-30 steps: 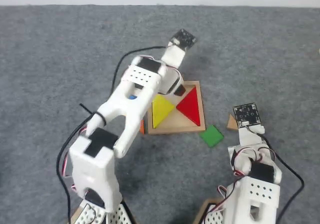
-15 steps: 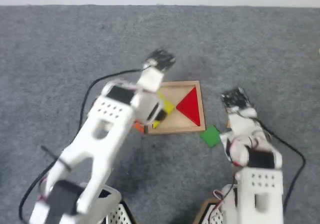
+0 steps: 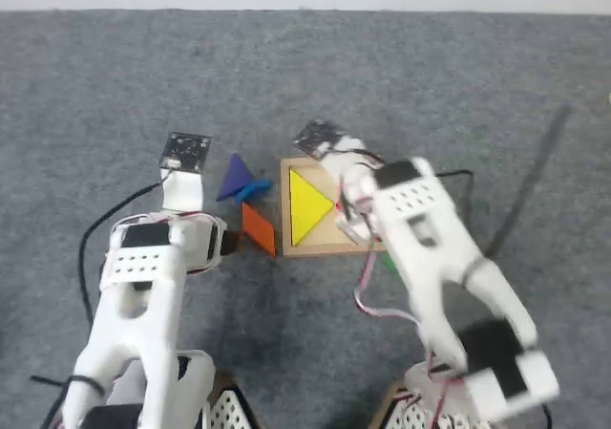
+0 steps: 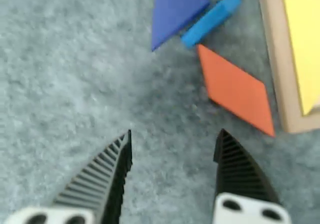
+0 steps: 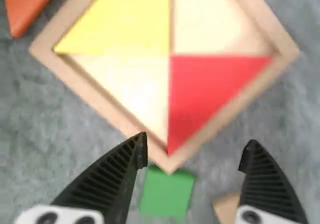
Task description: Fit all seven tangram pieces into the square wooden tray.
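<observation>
The square wooden tray (image 3: 284, 209) lies mid-table with a yellow triangle (image 3: 305, 204) and a red triangle (image 5: 210, 89) set in it. Left of the tray lie a dark blue triangle (image 3: 234, 176), a light blue piece (image 3: 255, 189) and an orange parallelogram (image 3: 258, 228). My left gripper (image 4: 175, 136) is open over bare carpet, short of the orange parallelogram (image 4: 235, 92). My right gripper (image 5: 196, 141) is open above the tray's corner (image 5: 167, 166), with a green square (image 5: 167, 194) and a tan piece (image 5: 227, 206) just outside it.
Grey carpet covers the table. The right arm (image 3: 420, 219) hides the tray's right half from above. The left arm (image 3: 153, 267) stands left of the loose pieces. Cables trail from both arms.
The left arm has drawn back from over the tray to the left, uncovering the blue and orange pieces. The right arm has swung forward and now hangs over the tray.
</observation>
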You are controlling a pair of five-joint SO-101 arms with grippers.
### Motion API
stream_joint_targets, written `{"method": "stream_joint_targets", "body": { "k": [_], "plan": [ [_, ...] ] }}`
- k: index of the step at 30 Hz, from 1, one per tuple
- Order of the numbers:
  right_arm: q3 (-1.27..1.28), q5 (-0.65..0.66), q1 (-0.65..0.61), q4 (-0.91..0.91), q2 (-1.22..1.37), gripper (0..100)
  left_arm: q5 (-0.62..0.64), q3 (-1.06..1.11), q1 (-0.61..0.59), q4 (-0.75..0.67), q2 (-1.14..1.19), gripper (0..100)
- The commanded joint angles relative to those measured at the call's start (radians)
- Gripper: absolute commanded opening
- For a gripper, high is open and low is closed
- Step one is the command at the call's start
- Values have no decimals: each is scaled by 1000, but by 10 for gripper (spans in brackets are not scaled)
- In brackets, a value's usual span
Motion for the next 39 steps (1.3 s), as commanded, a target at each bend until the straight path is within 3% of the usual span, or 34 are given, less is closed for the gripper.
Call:
{"method": "stream_joint_targets", "body": {
  "k": [1, 11, 20, 28, 33, 39],
  "plan": [
    [-146, 28, -18, -21, 127, 310, -18, 12, 18, -34, -49, 258],
    [-310, 58, 41, -33, 432, 307, -18, 13, 26, -29, -49, 258],
    [-316, 75, 131, -33, 429, 305, -18, 13, 26, -29, -49, 258],
    [-319, 87, 122, 12, 443, 112, -18, 15, 28, -29, -49, 258],
    [-318, 72, 145, 61, 444, 191, -18, 15, 28, -29, -49, 258],
    [-356, -32, 214, 12, 435, 191, -18, 15, 28, -29, -49, 258]
  ]
}}
